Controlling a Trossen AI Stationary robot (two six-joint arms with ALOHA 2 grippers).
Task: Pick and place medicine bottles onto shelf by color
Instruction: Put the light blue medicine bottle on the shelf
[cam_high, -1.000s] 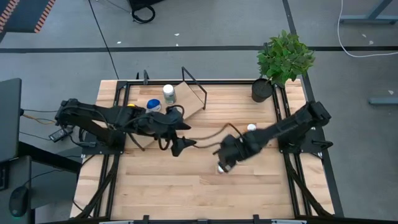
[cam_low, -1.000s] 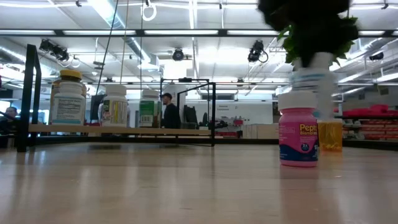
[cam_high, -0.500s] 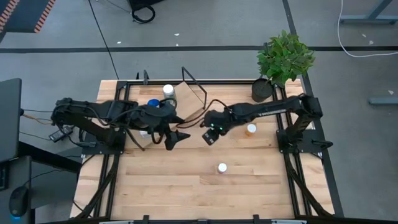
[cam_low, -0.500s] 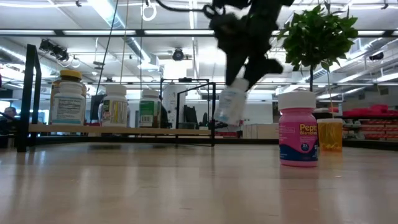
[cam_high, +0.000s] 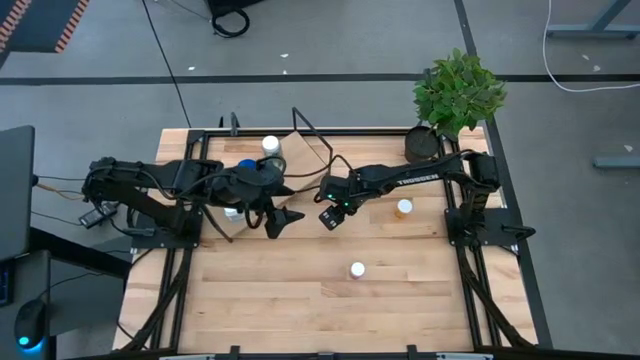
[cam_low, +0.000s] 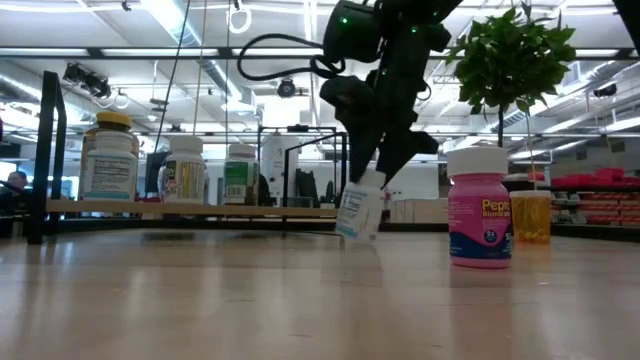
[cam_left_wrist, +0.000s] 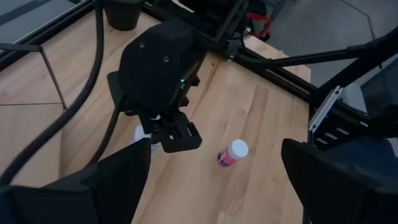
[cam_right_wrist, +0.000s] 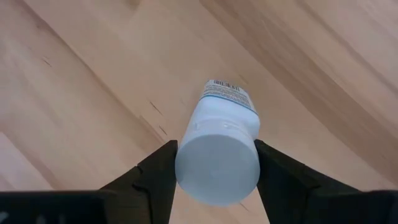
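The right end effector pinches a white bottle by its cap, tilted, just above the counter, close in front of the shelf. Several bottles stand on the shelf. A pink bottle and an orange bottle stand on the counter, farther from the shelf. The left end effector hangs beside the white bottle, fingers spread, holding nothing

A dark robot arm reaches down from above, its right gripper clamped on a small white bottle, tilted, just above the wooden tabletop. Left, several label-wrapped bottles stand on a light-wood shelf. Right, a white-capped pink bottle stands before a leafy green plant.
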